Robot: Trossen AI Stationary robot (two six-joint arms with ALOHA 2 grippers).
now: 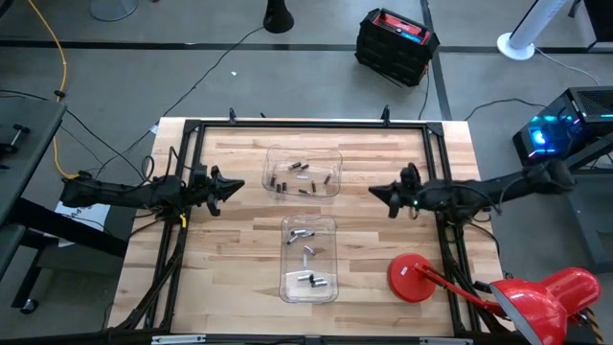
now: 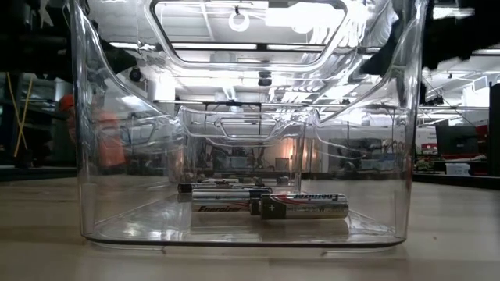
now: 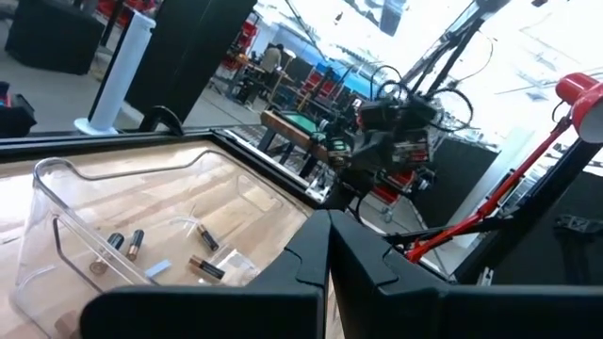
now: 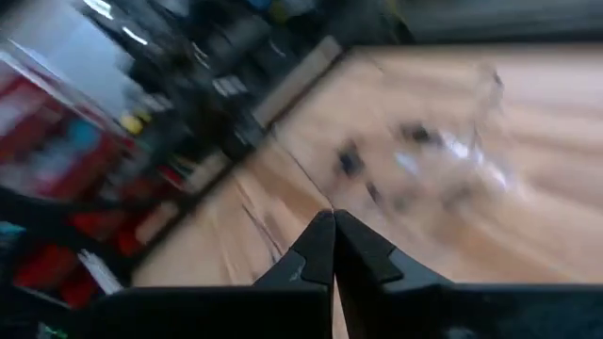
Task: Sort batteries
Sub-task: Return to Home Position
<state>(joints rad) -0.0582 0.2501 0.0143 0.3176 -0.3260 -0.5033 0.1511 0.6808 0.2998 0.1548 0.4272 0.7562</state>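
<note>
On the worktop point(image 1: 239, 268) we see no loose cells: dark batteries point(image 1: 297, 167) lie in the far bin point(image 1: 271, 153), silver batteries point(image 1: 308, 279) in the near bin point(image 1: 285, 287), and left gripper point(image 1: 238, 184) and right gripper point(image 1: 374, 191) hang closed, empty, so we judge sorting done.

The only legible marking is the brand word "Energizer", printed lengthwise on the silver-and-black cylindrical battery point(image 2: 221, 208) and, less distinctly, on the neighbouring battery point(image 2: 306, 206) touching it, both lying in the clear rectangular plastic bin point(image 2: 87, 156); all smaller print is unreadable.
</note>
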